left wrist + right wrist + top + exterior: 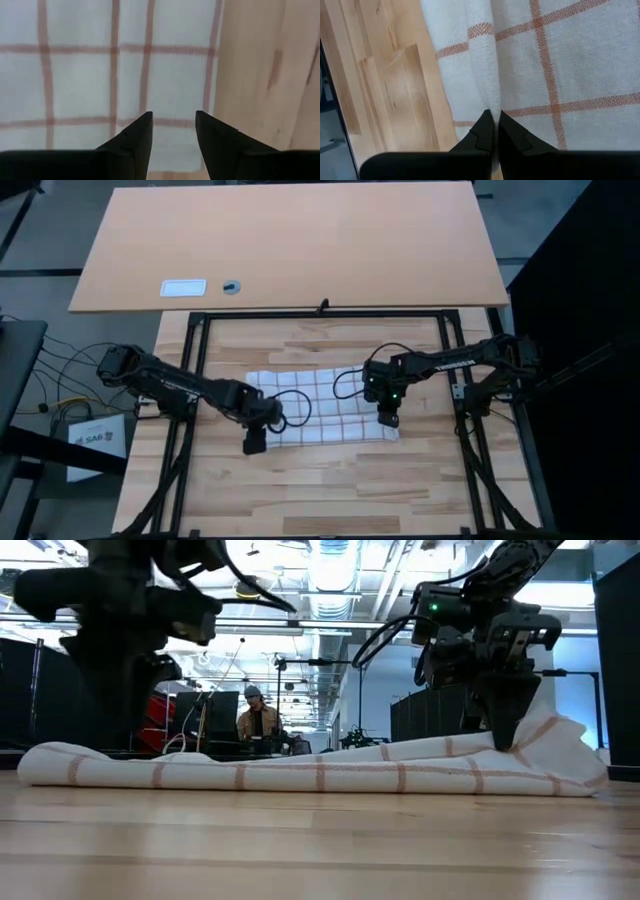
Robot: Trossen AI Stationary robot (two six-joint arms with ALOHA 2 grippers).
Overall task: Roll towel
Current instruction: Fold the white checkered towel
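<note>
The white towel (320, 405) with reddish-brown check lines lies folded into a long band on the wooden table, and also shows in the low view (320, 775). My left gripper (255, 444) is open over the towel's near-left corner (200, 150), fingers pointing down on either side of a check line. It does not touch the cloth. My right gripper (388, 420) is at the towel's near-right end, shut on a raised fold of cloth (490, 75). My right gripper pinches a raised ridge of the towel (492, 102) between its two fingers, near the towel's right end. The fingers (505, 730) come from above, pointing down. The cloth there is drawn up into a peak (545, 725), while the rest of the towel lies on the table.
A black frame (200, 315) runs around the work area. Beyond it, a lighter tabletop bears a small white card (183, 287) and a small round thing (232, 285). Bare wood lies near the table's front edge (320, 490). A person (258, 720) sits in the room behind.
</note>
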